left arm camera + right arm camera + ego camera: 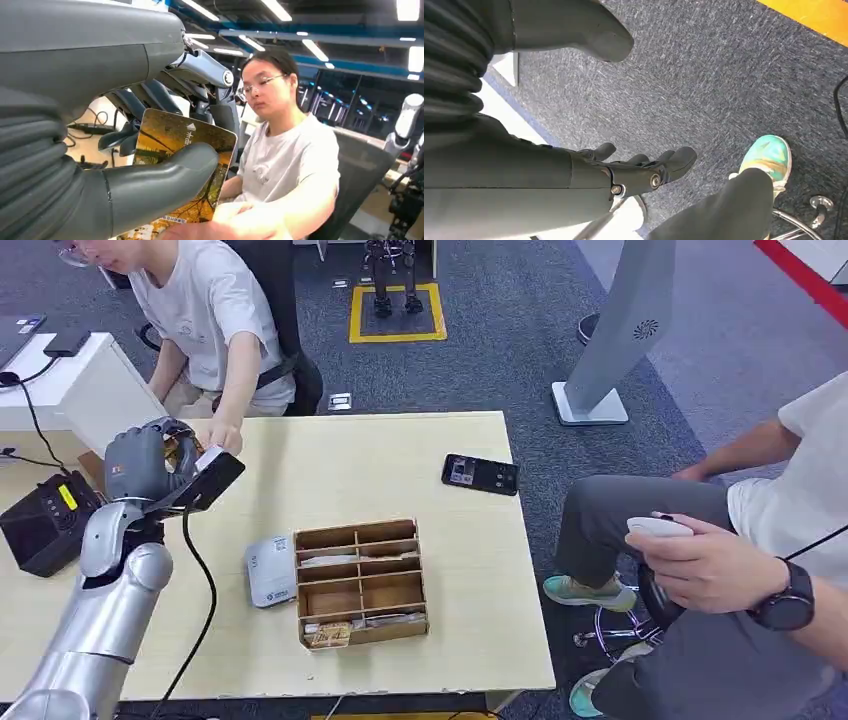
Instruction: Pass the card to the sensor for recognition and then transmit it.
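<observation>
Left robot hand pinches orange landscape-printed card, raised at far left of pale wooden surface; seated person's hand touches it. Right robot hand open, empty.

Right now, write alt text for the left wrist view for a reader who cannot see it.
The robot's left hand holds a card printed with an autumn scene, its thick grey thumb pressed across the card's face. A seated person in a white T-shirt reaches a hand to the card's near edge, under ceiling strip lights.
</observation>
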{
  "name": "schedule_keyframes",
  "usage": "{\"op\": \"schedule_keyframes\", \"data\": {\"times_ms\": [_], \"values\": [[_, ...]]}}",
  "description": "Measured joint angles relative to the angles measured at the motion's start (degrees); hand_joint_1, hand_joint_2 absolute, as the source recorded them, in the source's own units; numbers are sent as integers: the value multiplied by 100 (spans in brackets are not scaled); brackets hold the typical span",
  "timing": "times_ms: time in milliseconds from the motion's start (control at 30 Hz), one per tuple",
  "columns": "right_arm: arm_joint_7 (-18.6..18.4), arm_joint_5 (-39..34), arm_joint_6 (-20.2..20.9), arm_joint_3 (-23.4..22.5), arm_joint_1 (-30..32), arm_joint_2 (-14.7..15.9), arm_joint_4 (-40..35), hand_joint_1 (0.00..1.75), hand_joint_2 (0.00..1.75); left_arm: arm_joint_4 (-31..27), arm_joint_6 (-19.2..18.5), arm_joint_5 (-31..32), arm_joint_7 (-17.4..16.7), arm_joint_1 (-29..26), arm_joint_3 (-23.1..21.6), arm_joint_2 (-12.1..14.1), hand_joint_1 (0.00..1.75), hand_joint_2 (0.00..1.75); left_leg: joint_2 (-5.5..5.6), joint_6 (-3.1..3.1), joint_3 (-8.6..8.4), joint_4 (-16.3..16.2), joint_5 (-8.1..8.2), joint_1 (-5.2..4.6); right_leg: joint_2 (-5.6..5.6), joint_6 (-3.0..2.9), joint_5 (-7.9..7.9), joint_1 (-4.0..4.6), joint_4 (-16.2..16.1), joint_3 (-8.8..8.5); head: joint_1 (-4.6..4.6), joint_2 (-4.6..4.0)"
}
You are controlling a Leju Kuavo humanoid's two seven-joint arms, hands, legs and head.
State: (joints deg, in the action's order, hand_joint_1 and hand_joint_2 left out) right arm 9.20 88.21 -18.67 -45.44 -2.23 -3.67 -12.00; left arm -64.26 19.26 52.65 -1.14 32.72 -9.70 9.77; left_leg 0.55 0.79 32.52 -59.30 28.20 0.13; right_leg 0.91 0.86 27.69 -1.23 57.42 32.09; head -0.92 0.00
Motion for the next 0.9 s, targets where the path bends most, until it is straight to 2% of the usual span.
{"op": "schedule_keyframes", "data": {"times_ms": [467,500,533,567,767,900], "values": [[24,0,2,7,-3,0,0,0,175,149,-2,2,-2,20,0,-35,175,175,0,0,8,0,0,-1,0,0,0,-1,0,7,0,0],[24,0,2,7,-3,0,0,0,175,151,-2,2,-2,22,0,-35,162,175,0,0,8,0,0,-1,0,0,0,-1,0,7,0,0],[24,0,11,7,-3,0,0,0,175,151,-2,2,-2,28,0,-35,14,175,0,0,8,0,0,-1,0,0,0,-1,0,7,0,0],[26,0,18,7,-4,0,0,0,175,153,0,2,7,35,0,-35,0,175,0,0,8,0,0,-1,0,0,0,-1,0,7,0,0],[31,-2,26,7,-6,0,0,0,175,153,168,52,194,50,0,-35,0,175,1,0,9,0,0,0,0,0,0,0,0,7,0,0],[31,-4,24,7,-1,0,0,0,175,27,663,354,277,-85,2,68,0,175,-4,0,11,2,0,0,4,0,0,0,3,4,0,0]]}}
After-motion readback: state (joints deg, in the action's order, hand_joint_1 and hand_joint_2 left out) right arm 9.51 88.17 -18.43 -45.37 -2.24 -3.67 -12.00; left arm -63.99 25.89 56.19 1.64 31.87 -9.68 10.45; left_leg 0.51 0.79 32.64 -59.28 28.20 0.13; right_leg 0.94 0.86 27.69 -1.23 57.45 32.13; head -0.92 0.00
